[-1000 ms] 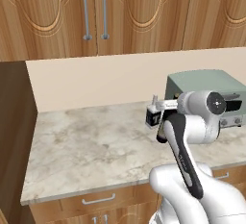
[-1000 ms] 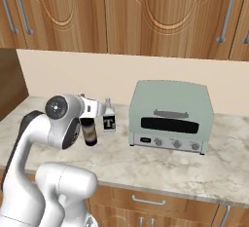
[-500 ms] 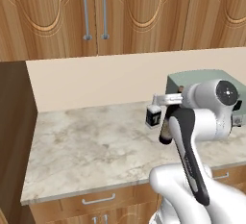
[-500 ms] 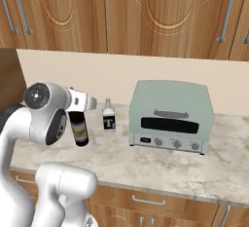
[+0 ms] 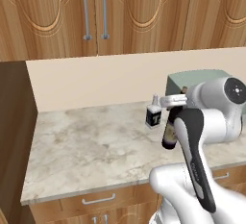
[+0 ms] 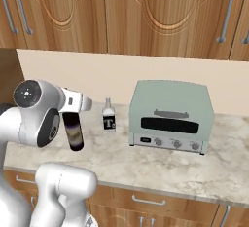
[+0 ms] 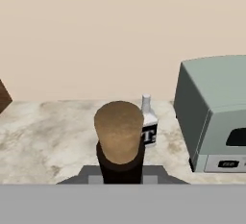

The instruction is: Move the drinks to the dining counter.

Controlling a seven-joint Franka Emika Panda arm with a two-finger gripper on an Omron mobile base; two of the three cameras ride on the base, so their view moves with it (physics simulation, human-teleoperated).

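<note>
The claw (image 6: 73, 108) grips the neck of a dark wine bottle (image 6: 74, 132), which hangs upright, its base clear of the marble bench (image 6: 160, 165); just beside it, toward the wall, a small clear bottle with a black label (image 6: 109, 118) stands on the bench; a pale green toaster oven (image 6: 171, 116) sits near that bottle; wooden cabinets (image 6: 141, 14) hang above.

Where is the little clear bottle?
The clear bottle stands on the worktop by the back wall, just left of the toaster oven in the right base view.

Wine bottle (image 5: 169, 132) neck hidden behind arm; toaster oven (image 5: 192, 80) mostly hidden.
</note>
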